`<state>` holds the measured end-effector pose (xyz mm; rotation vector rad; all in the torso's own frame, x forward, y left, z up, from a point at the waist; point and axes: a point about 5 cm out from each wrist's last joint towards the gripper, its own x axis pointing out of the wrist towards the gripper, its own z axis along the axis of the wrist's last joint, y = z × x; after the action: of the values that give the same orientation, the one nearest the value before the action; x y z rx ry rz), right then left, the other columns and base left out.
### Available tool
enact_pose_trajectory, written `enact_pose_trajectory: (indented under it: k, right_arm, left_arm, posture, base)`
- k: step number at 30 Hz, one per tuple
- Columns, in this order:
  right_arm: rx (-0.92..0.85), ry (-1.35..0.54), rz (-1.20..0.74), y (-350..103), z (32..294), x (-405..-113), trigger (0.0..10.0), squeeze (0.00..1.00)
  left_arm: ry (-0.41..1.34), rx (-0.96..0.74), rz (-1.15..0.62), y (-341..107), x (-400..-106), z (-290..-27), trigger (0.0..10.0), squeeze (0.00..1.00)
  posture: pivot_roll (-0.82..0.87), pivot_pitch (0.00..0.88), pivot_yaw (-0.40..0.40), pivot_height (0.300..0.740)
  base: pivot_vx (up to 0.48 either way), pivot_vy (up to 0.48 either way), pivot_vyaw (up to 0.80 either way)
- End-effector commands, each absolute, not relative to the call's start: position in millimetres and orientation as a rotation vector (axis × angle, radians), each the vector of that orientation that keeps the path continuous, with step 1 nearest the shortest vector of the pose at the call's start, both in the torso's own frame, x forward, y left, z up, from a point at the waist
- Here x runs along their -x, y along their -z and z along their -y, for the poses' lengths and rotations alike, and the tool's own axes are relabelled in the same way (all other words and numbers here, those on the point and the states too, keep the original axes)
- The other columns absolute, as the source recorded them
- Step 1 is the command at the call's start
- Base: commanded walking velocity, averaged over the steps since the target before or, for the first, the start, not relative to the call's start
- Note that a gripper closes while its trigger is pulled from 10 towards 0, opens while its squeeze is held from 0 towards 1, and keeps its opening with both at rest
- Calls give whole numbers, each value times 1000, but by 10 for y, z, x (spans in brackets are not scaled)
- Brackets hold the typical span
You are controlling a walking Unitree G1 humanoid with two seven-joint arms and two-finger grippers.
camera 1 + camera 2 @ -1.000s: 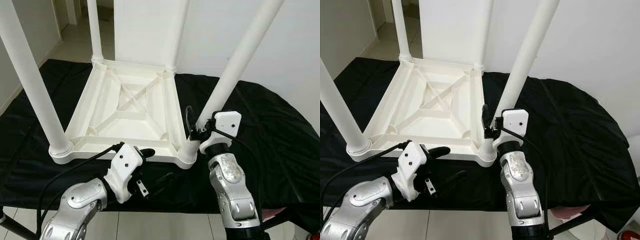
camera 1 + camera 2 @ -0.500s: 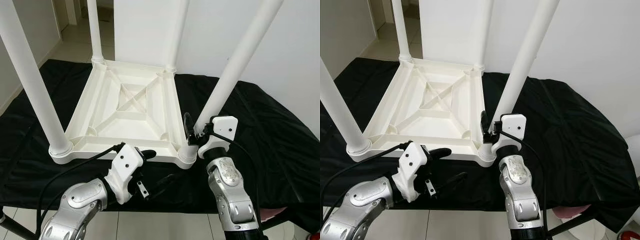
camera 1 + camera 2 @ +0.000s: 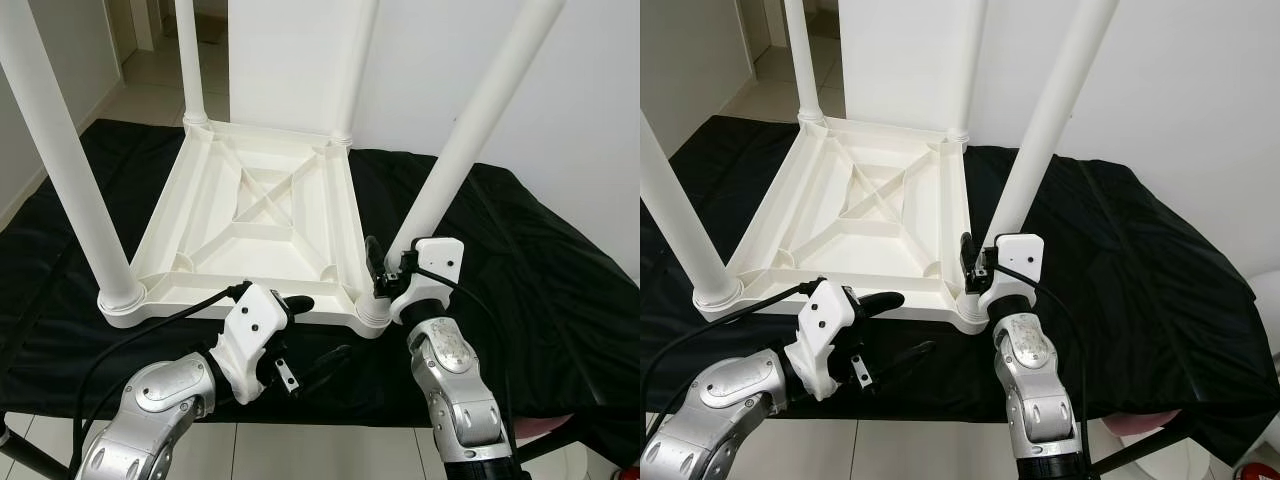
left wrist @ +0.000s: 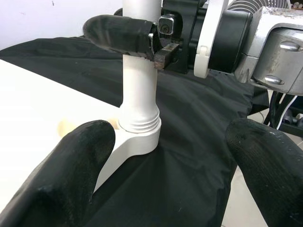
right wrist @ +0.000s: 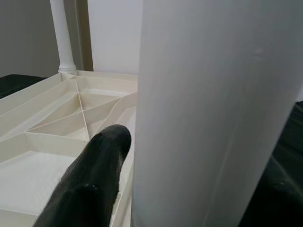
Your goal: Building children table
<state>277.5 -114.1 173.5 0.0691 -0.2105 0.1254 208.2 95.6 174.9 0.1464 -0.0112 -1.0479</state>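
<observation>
The right pincer [image 3: 385, 270] grasps the near-right leg [image 3: 462, 140] just above the upturned table [image 3: 250, 215]; the left pincer [image 3: 305, 330], released, hovers beside that table's near edge.

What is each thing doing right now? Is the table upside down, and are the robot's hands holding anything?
White plastic children's table: upside down on the cloth, four legs up.
Near-right white round table leg: standing in its corner socket, leaning right.
Right hand: closed around the base of that leg.
Left hand: open, holding nothing, by the table's near edge.
Black cloth: spread out under the table, wrinkled.
</observation>
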Motion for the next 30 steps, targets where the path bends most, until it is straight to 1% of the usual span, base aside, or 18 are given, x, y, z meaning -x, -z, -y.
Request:
enact_pose_trajectory:
  k: [1,2,14,15,18,20,21,22,24,25,27,29,30]
  right_arm:
    - [-80,-108,191,-1707,1182,-2795,10000,1000]
    - [-80,-105,190,-1707,1182,-2797,10000,0]
    - [-77,-97,178,-1699,1167,-2818,10000,0]
    - [-116,-78,139,-1664,1167,-2837,10000,0]
    - [-146,-65,110,-1639,1166,-2850,10000,0]
    - [-248,-67,52,-1595,1142,-2888,10000,0]
    - [-248,-67,52,-1595,1142,-2888,10000,0]
    - [-309,-62,22,-1576,1133,-2913,10000,0]
    - [-309,-62,22,-1576,1133,-2913,10000,0]
    - [-437,-57,-15,-1566,1123,-2952,10000,0]
    - [-437,-57,-15,-1566,1123,-2952,10000,0]
    - [-671,-83,-49,-1582,1113,-3007,10000,0]
    - [-741,-100,-53,-1592,1119,-3021,10000,0]
  left_arm:
    - [1014,-140,26,-1781,-2091,-939,10000,0]
    - [1014,-140,28,-1785,-2092,-938,10000,0]
    - [1017,-141,27,-1791,-2101,-923,10000,0]
    - [1021,-141,27,-1795,-2099,-907,10000,0]
    - [1024,-141,27,-1799,-2097,-895,10000,0]
    - [1025,-143,26,-1819,-2107,-868,10000,0]
    - [1025,-143,26,-1819,-2107,-868,10000,0]
    - [1021,-132,22,-1829,-2123,-852,10000,0]
    - [1021,-132,22,-1829,-2123,-852,10000,0]
    - [1018,-110,21,-1849,-2142,-805,10000,0]
    - [1018,-110,21,-1849,-2142,-805,10000,0]
    - [966,-75,58,-1963,-2232,-696,10000,0]
    - [937,-68,80,-2033,-2281,-652,10000,0]
  posture:
    - [32,0,-124,740]
    - [32,0,-123,740]
    - [32,0,-122,740]
    - [30,0,-121,740]
    - [30,0,-121,740]
    - [27,0,-121,740]
    - [27,0,-121,740]
    - [29,0,-124,740]
    - [29,0,-124,740]
    - [27,0,-125,740]
    - [27,0,-125,740]
    - [29,0,-132,740]
    - [29,0,-132,740]
  base:
    - [0,0,0]
    - [0,0,0]
    - [0,0,0]
    - [0,0,0]
    - [0,0,0]
    - [0,0,0]
    - [0,0,0]
    - [0,0,0]
    - [0,0,0]
    - [0,0,0]
    - [0,0,0]
    - [0,0,0]
    - [0,0,0]
